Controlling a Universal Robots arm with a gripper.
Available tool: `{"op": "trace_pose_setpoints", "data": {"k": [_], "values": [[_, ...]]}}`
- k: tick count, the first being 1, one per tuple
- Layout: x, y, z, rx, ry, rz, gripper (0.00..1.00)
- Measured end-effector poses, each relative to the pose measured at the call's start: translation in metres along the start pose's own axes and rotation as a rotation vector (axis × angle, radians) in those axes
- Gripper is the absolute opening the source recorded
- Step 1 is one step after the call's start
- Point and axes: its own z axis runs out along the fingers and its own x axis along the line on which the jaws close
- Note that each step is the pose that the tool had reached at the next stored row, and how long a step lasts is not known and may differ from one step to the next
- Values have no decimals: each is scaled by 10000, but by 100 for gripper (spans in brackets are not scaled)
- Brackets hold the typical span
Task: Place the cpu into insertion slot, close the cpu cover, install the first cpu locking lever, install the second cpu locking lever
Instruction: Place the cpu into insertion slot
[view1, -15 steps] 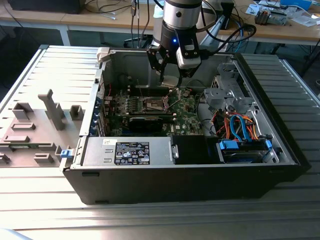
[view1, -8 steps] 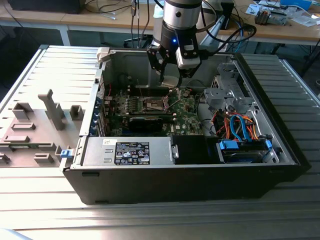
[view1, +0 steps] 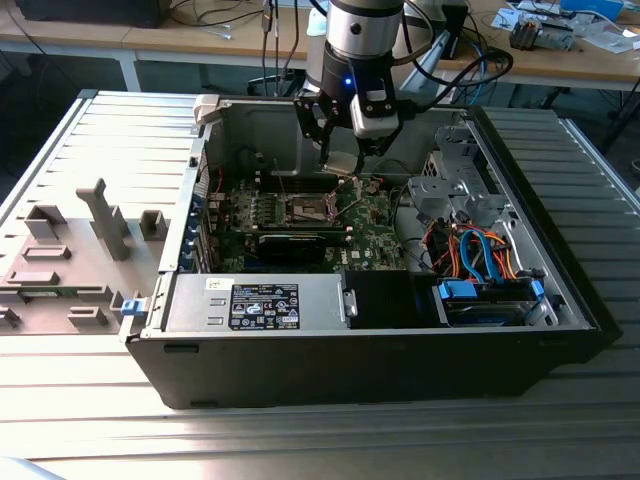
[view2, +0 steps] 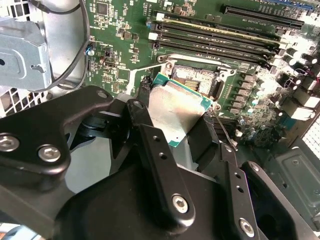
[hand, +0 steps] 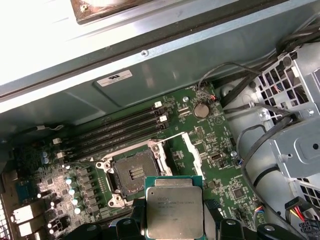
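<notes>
Fingers clasp cpu near insertion slot.

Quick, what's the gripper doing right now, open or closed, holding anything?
The gripper is closed on the cpu, which is not yet in the insertion slot.

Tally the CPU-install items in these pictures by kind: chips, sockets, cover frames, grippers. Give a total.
cpu: 1
insertion slot: 1
cpu cover, standing open: 1
gripper, holding the cpu: 1
Total: 4
</notes>
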Motion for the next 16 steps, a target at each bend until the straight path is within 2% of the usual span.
{"op": "trace_pose_setpoints", "data": {"k": [10, 12, 16], "values": [[0, 0, 2, 3, -17, 196, 54], [0, -1, 6, 21, -70, 764, 54], [0, -1, 6, 28, -84, 897, 54]]}}
